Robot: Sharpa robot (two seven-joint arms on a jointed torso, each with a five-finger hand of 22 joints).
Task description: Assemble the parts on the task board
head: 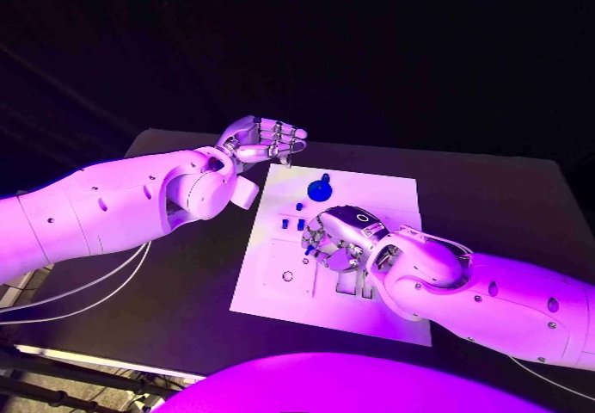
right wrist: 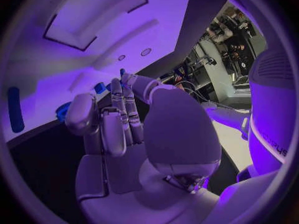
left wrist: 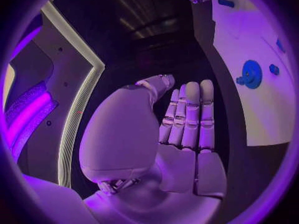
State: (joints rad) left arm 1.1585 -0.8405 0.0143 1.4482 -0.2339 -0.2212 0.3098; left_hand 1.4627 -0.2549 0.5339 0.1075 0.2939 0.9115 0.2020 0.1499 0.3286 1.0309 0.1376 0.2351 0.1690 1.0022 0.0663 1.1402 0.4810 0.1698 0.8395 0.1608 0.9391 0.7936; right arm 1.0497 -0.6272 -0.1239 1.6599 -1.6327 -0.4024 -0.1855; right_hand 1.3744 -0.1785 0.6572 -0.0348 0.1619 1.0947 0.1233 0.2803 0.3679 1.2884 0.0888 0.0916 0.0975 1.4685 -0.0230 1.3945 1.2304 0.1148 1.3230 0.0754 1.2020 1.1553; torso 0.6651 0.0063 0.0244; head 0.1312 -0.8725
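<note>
While the left robot hand (head: 264, 140) hangs over the black worktop (head: 162, 284) just off the far-left corner of the flat white task board (head: 279, 292), it holds nothing: the left wrist view shows its fingers (left wrist: 190, 115) straight, close together and empty, the palm turned away from the board's edge. Moving rightwards, the board lies in the middle of the worktop. A round blue disc-shaped part with a small knob (head: 322, 187) lies on its far half, well apart from both hands, and a few small blue peg-like parts (head: 299, 223) stand just nearer, beside the right robot hand (head: 341, 237). That hand hovers low over the board's centre, its fingers (right wrist: 115, 129) partly curled downwards; a small blue peg seems to be pinched in them, and the right wrist view shows a blue piece at their tips.

My judgement is that the step in hand is the right hand's carrying of one of the small pegs to its hole, with assembly barely begun. The next move calls for a fine lining-up of the peg with its hole, a lowering into it and a clean release, and the left hand kept clear or brought in to steady the board.
</note>
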